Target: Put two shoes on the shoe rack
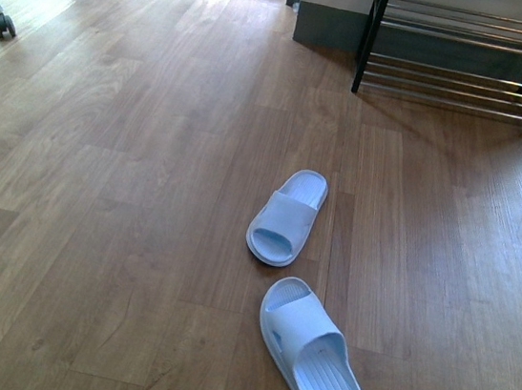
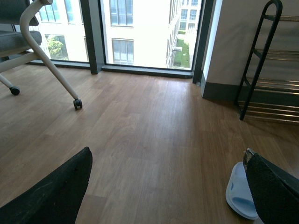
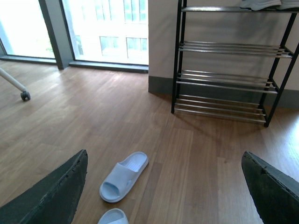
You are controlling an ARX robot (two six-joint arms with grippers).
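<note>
Pale blue, both shoes lay on the wooden floor (image 1: 121, 234) ahead of me, the farther slide (image 1: 287, 217) and the nearer slide (image 1: 315, 354) close together but apart. Neither was on the shoe rack (image 1: 466, 63), which stood well beyond them against the wall, off to my right. My left gripper (image 2: 163, 196) had its jaws spread wide, with floor and the edge of a slide showing in the gap. My right gripper (image 3: 163, 198) was spread just as wide and held nothing. A chair caster (image 1: 2, 24) stood far off to my left.
</note>
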